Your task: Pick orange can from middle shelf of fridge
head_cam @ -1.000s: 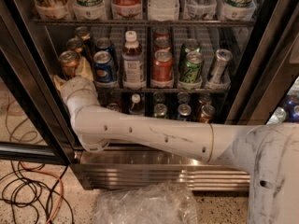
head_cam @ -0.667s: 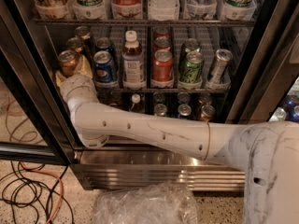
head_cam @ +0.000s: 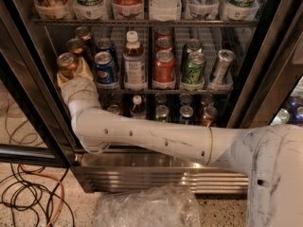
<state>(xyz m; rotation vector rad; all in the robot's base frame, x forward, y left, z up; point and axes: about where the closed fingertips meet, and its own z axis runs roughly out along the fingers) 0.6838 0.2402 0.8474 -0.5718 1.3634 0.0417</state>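
Barely anything has shifted: the gripper [head_cam: 72,77] is closing on the orange can [head_cam: 67,63], near left on the middle shelf [head_cam: 199,91], ready to draw it out.

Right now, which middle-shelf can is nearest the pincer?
The orange can, front of the leftmost lane: the pincer sits right at it; the blue can stands one lane right.

The robot's arm [head_cam: 151,138] is a smooth white tube with rounded joints, dotted with small dark screw holes, ringed by one thin seam and streaked with grey scuffs. It widens at the right into a bulky white link [head_cam: 272,174], smudged dark and marked by a single small hole. The pale cream gripper [head_cam: 72,74] sits at the middle shelf's [head_cam: 118,91] left end.
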